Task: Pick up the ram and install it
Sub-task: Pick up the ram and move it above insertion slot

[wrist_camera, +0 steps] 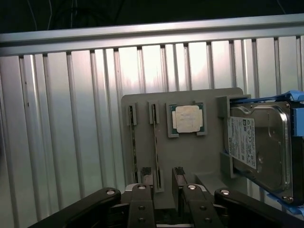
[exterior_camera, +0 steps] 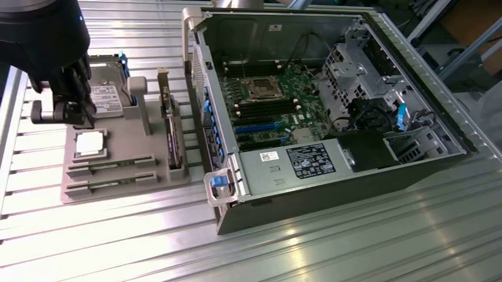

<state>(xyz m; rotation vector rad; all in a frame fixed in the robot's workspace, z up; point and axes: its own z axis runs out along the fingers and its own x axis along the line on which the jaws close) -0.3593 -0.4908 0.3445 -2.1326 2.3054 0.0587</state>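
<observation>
Spread and empty, the tool [wrist_camera: 163, 176] hangs over the tray [wrist_camera: 199, 156]. Two ram sticks [wrist_camera: 156, 142] stand on edge in its slots, beside the CPU [wrist_camera: 187, 118]. Coming down off-line, a finger could strike a stick's edge or its neighbour and crack it.

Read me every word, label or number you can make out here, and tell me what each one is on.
Nothing can be read.
The hard drive label: printed lines, too small to read.
The power supply label: white print on black, too small.
The small white sticker beside it: unreadable.
The white sticker inside the case: unreadable.
The CPU: no legible marking.
</observation>
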